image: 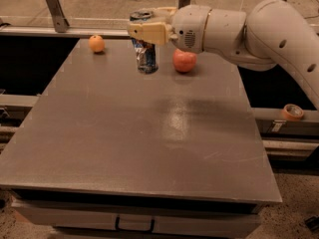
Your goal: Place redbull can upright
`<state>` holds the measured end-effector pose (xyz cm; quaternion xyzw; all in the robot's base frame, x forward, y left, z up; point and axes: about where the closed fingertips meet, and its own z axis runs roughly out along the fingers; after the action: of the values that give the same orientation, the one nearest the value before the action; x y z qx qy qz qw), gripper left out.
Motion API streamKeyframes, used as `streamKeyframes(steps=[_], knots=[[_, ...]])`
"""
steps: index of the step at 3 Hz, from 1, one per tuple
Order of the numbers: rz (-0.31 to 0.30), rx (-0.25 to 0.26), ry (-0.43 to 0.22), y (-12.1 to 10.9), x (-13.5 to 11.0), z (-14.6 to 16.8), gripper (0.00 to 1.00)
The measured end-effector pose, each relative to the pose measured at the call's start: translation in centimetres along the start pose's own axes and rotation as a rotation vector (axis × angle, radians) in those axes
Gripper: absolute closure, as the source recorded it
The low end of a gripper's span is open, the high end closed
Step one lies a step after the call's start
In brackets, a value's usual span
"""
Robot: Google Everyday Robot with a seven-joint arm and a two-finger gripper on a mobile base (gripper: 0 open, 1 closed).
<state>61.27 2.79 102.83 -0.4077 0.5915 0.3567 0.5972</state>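
The redbull can (147, 59) is slim, blue and silver, with a silver top. It is held about upright over the far middle of the grey table (149, 133), its base well above the surface. My gripper (141, 22) comes in from the right. It is shut on the can's upper part, with one tan finger (149, 33) across its front and the other behind its top. The lower half of the can shows below the finger.
A red apple (184, 60) sits just right of the can, under my arm (239, 29). A small orange (96, 43) lies at the far left corner. A tape roll (292, 112) rests on a ledge off the table's right side. A rail runs behind the table.
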Motion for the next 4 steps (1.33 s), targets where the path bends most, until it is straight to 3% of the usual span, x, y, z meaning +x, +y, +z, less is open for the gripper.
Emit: streamKeyframes(steps=[1, 2, 3, 4], knots=[[-0.055, -0.012, -0.072, 0.7, 1.2, -0.5, 1.0], [-0.181, -0.04, -0.097, 1.1, 2.5, -1.3, 1.0], [-0.246, -0.082, -0.083, 1.5, 4.2, -1.7, 1.0], [-0.249, -0.125, -0.059, 1.8, 6.2, -1.5, 1.0]])
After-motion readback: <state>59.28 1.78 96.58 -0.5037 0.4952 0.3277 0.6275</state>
